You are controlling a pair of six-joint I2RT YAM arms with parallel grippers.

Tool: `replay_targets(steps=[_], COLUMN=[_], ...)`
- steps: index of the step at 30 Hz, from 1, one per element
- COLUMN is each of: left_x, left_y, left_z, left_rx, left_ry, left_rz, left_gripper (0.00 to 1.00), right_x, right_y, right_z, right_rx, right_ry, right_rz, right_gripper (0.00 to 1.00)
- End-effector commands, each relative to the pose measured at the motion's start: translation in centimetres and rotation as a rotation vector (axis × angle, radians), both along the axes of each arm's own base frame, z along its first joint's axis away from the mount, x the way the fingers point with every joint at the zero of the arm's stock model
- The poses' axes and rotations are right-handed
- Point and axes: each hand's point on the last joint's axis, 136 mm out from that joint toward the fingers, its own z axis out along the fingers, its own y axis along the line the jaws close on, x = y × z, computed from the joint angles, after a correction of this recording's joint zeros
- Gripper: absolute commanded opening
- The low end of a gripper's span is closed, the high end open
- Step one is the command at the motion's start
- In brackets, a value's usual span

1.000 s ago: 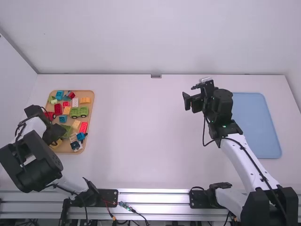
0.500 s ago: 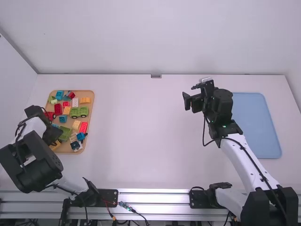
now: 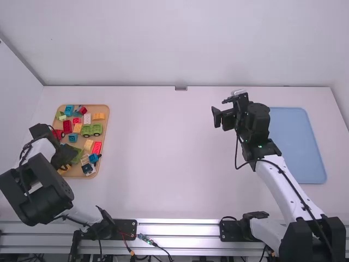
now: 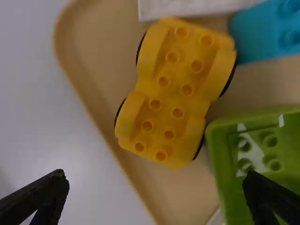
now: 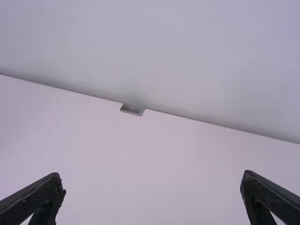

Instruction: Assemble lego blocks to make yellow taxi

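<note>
Kept the right arm point(image 3: 287, 186) still and just shifted the left arm point(image 3: 54, 191) slightly over the tan tray point(image 4: 101, 51), with right gripper point(image 5: 151, 175) and left gripper point(image 4: 155, 176) spread and empty, probably lining up for the yellow wheeled base point(image 4: 176, 93) just ahead of the left pincer.

Table: white and flat-topped point(image 3: 163, 158), its far edge meeting the back wall.
Back wall: plain white point(image 3: 180, 49).
Side walls: pale, one on the left point(image 3: 15, 93), one on the right point(image 3: 343, 82).
Notch: small and grey point(image 3: 181, 88), near the middle of the table's far edge.
Mat: light blue, rounded corners point(image 3: 300, 144), flat on the table's right side.
Rail: silvery metal point(image 3: 180, 228), along the near edge.
</note>
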Motion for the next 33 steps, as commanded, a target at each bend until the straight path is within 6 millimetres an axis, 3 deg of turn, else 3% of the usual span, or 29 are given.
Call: replay_targets(steps=[1, 4, 11, 14, 20, 26, 33], left_x=[-1.5, -3.3, -1.7, -2.2, -5.0, -4.4, -2.9], left_y=[0.0, 1.4, 1.5, 1.0, 0.9, 1.7, 2.1], left_z=[-0.2, 1.0, 2.7, 2.9, 3.0, 2.4, 0.3], left_rx=[0.019, 0.126, 0.137, 0.122, 0.144, 0.124, 0.015], left_ry=[0.037, 0.064, -0.026, -0.005, 0.079, 0.036, -0.063], left_rz=[0.038, 0.208, 0.144, 0.126, 0.241, 0.183, -0.005], left_gripper=[0.99, 0.99, 0.99, 0.99, 0.99, 0.99, 0.99], right_x=[0.3, 0.4, 0.4, 0.4, 0.4, 0.4, 0.4], right_y=[0.2, 0.2, 0.2, 0.2, 0.2, 0.2, 0.2], right_z=[1.3, 1.4, 1.4, 1.4, 1.4, 1.4, 1.5], right_rx=[0.014, 0.014, 0.015, 0.015, 0.015, 0.015, 0.015], right_ry=[-0.025, -0.028, -0.031, -0.031, -0.031, -0.031, -0.032], right_rz=[-0.002, -0.002, -0.002, -0.002, -0.002, -0.002, -0.002], right_gripper=[0.99, 0.99, 0.99, 0.99, 0.99, 0.99, 0.99])
